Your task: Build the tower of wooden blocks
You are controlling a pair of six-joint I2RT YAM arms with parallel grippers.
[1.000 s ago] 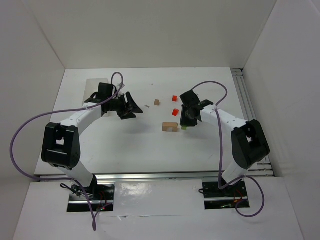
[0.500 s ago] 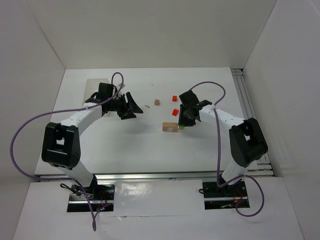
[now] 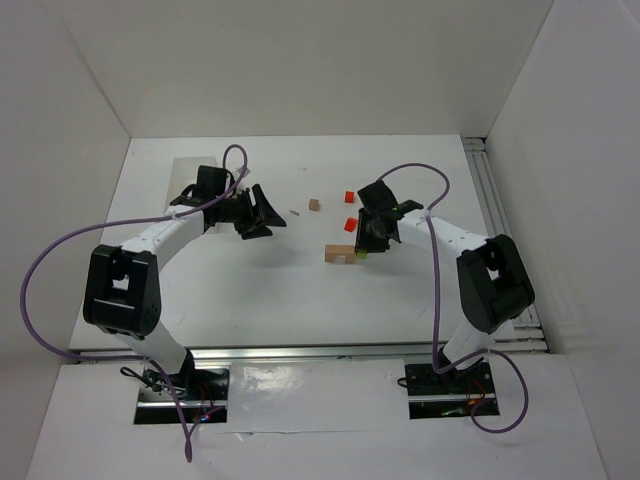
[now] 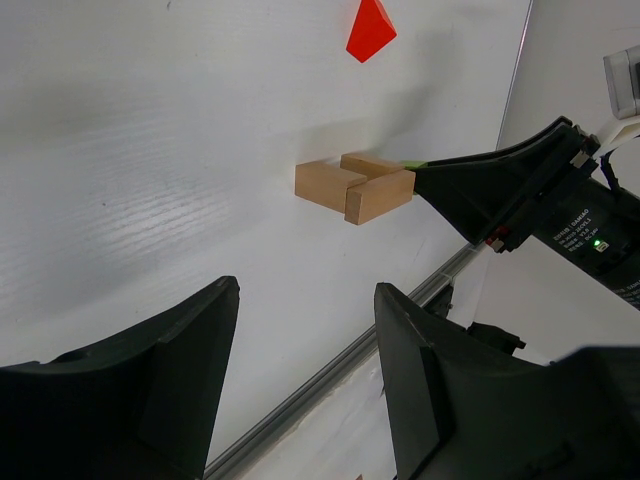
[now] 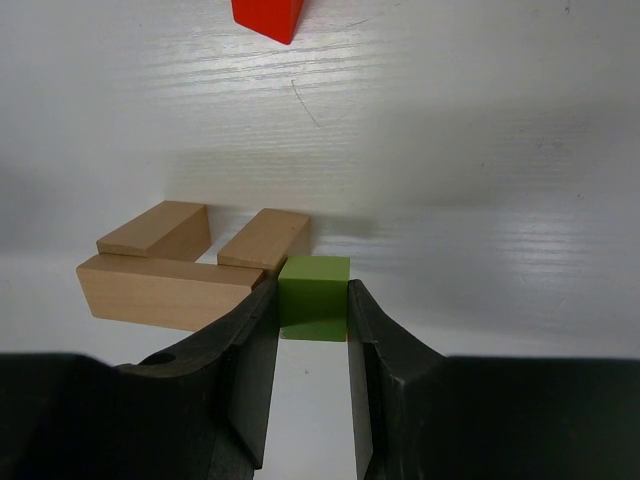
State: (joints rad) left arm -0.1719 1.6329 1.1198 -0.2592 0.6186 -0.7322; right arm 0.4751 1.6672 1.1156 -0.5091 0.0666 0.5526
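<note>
With only a tan base (image 5: 160, 285) laid, my right gripper (image 5: 310, 305) pinched the lime green block (image 5: 314, 285) beside it, my left gripper (image 4: 305, 300) gaped empty, and red blocks (image 3: 351, 223) lay unstacked.

From my station the small lime green wooden cube (image 5: 314, 297) reads as a flat, even green, framed by the matte black fingers of the right gripper (image 5: 312, 305). The pale tan bare-wood blocks (image 5: 160, 290) beside it are an unpainted sandy colour, like the small tan wooden cube (image 3: 314, 205). I see one bright red wooden block (image 3: 349, 197) and a second red block (image 3: 350, 223). The left gripper (image 4: 305, 300) is black too, the white table (image 3: 250, 290) shows faint grey streaks, and the thin purple cables (image 3: 438, 300) are vivid
</note>
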